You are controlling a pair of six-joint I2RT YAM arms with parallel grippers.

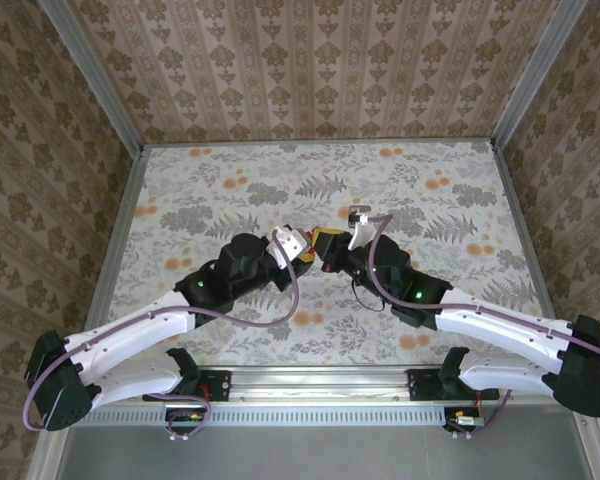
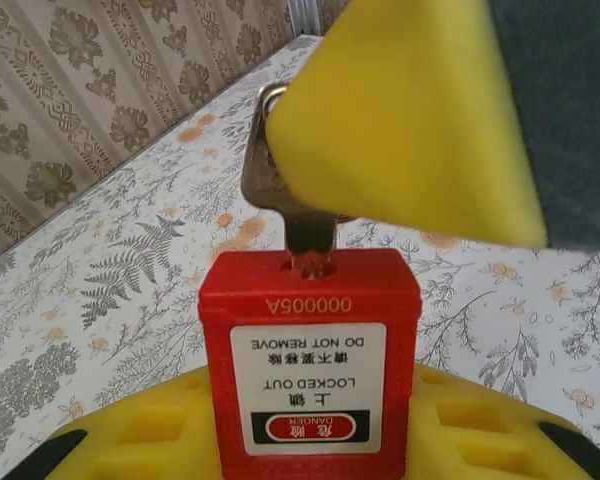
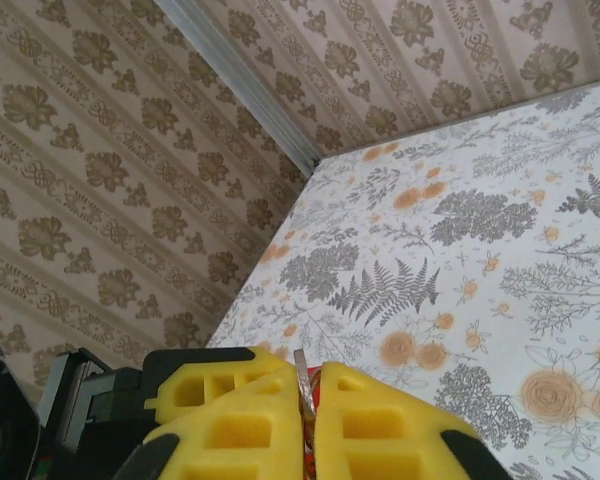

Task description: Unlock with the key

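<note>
Left wrist view: what is seen nearest the lens?

The red padlock [image 2: 308, 340] is seen there, clamped at its body between the yellow foam pads [image 2: 140, 440] of the left gripper [image 2: 310, 450]. Its "LOCKED OUT" label is turned toward the camera and its keyhole end is pointed away.

And just beyond it?

The key [image 2: 308, 232] is found there. Its short metal blade is seated in the keyhole, though how deep cannot be told. Its head is covered by a yellow pad [image 2: 410, 110] of the right gripper [image 3: 306, 425]. In the right wrist view that gripper's pads are slightly open around the key's thin metal, with a sliver of red showing underneath.

How is the key expected to handle?

It is judged to be very light and stiff, with smooth metal that may slip or skew in soft foam once a twist is applied. The blade is thin, so a sideways load is best avoided. Hold is best taken on the flat faces of the head, close to the lock. The turn is best made about the blade's own axis, with the padlock braced.

What lies farther off?

The floral table [image 2: 100, 300] is spread behind, well apart from both, with the patterned wall [image 2: 80, 90] beyond it.
</note>
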